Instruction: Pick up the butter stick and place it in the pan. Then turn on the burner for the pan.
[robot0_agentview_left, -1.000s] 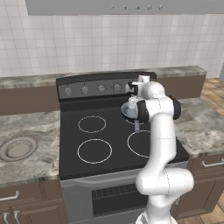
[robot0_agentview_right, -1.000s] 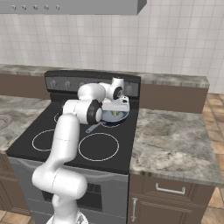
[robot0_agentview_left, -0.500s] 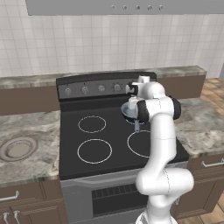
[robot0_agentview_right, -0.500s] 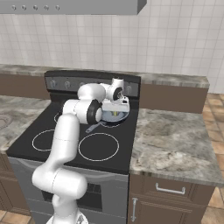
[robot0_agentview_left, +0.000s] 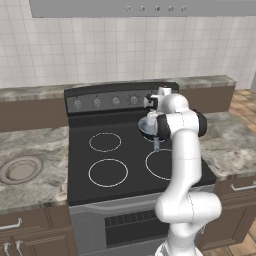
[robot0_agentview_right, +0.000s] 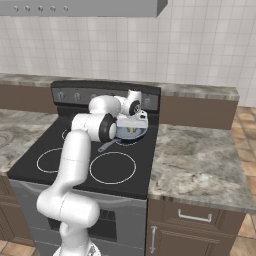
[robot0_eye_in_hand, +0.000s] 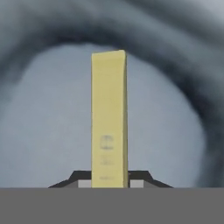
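Note:
In the hand view the pale yellow butter stick (robot0_eye_in_hand: 109, 118) stands lengthwise between my fingertips, and my gripper (robot0_eye_in_hand: 109, 177) is shut on its near end. Behind it lies the grey-blue floor of the pan (robot0_eye_in_hand: 48, 122), ringed by its darker rim. From the base cameras the pan (robot0_agentview_left: 145, 128) (robot0_agentview_right: 134, 135) sits on the stove's rear right burner with its dark handle pointing toward the front. My gripper (robot0_agentview_left: 151, 120) (robot0_agentview_right: 132, 128) points down right over the pan, and the hand hides the butter in the left view, while a bit of it shows in the right one.
The black stove (robot0_agentview_left: 120, 165) has a row of knobs (robot0_agentview_left: 115, 100) on its back panel and three other ring burners. A flat grey-brown round dish (robot0_agentview_left: 20, 169) lies on the left counter. Stone counter (robot0_agentview_right: 200, 160) extends to the right.

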